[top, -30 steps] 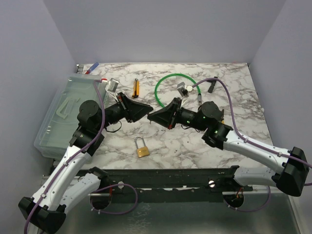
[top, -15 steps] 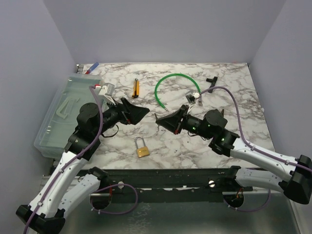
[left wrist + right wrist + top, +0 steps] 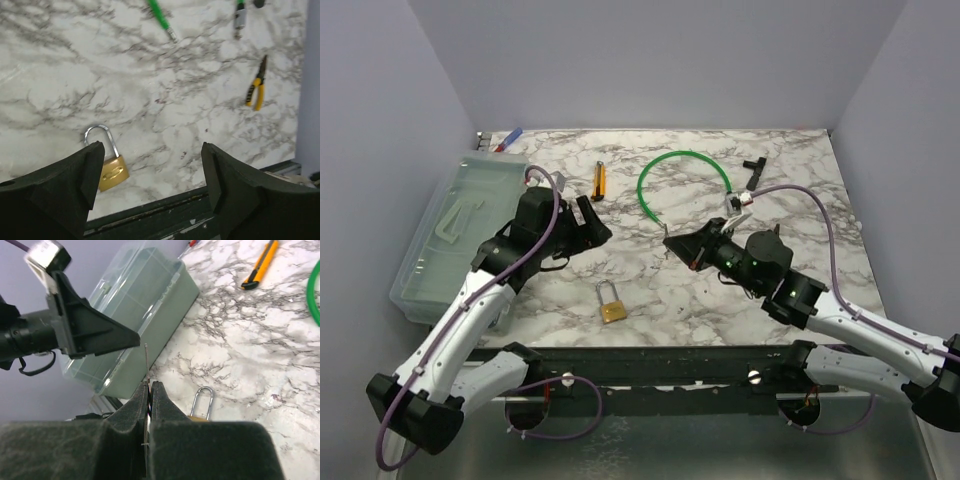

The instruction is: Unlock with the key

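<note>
Right gripper [image 3: 148, 386] clenched on key [image 3: 146, 357]; thin blade pokes out past fingertips, held in air, well apart from padlock [image 3: 109, 165]. Left gripper [image 3: 152, 157] spread wide, empty, hovering over padlock lying flat on marble table [image 3: 800, 180]. Best approach, likely: left pins padlock body, keyhole end exposed; right aligns blade with keyway, inserts slowly, then turns. Clear lidded bin [image 3: 435, 250] at left: contents not discernible.

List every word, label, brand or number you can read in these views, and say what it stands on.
No text reads clearly in any view.
On the padlock: a stamped mark on the brass body, too blurred to read.
On the knife, the pliers and the plastic box: no lettering visible.
</note>
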You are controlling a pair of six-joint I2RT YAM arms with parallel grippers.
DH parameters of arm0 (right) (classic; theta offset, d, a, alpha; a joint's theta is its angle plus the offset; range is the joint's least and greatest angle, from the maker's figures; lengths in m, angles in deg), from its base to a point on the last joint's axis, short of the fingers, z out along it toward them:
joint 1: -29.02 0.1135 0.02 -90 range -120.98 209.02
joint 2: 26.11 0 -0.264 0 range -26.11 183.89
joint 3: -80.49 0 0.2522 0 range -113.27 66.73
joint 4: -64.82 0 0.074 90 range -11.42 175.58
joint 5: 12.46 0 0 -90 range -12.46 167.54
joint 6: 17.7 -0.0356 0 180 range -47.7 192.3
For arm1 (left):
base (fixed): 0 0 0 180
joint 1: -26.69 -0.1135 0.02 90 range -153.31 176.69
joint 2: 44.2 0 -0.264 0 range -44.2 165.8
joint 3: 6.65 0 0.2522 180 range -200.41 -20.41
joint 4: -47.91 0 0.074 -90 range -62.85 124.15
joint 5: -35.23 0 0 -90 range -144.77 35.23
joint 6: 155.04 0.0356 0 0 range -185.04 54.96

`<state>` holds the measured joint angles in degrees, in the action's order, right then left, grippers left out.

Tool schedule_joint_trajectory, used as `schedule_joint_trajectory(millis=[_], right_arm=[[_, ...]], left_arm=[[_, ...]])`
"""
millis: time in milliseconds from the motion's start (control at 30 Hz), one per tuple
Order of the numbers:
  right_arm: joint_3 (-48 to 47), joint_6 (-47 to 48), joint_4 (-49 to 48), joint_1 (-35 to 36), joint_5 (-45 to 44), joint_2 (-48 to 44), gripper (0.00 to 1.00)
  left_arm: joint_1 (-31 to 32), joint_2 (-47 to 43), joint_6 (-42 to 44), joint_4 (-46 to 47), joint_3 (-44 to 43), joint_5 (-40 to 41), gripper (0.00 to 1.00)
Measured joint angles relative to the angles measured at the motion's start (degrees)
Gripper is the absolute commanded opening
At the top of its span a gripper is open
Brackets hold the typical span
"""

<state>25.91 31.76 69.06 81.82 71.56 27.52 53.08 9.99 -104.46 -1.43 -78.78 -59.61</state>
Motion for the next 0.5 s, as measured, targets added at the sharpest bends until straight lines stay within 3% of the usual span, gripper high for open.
schedule_joint_trajectory(millis=[67, 200, 500], right_arm=[[0.0, -0.6, 1.3, 0.0, -1.7, -0.3, 0.01], [0.1, -2.3, 4.3, 0.0, -5.0, -0.6, 0.01], [2.0, -5.1, 8.7, 0.0, -9.3, -2.0, 0.01]], left_arm=[[0.0, 2.5, -0.7, -4.2, -0.3, 1.9, 0.85], [0.0, 6.4, -2.1, -10.9, -0.3, 4.2, 0.99], [0.0, 0.8, -5.6, -6.9, 10.0, 4.7, 0.99]])
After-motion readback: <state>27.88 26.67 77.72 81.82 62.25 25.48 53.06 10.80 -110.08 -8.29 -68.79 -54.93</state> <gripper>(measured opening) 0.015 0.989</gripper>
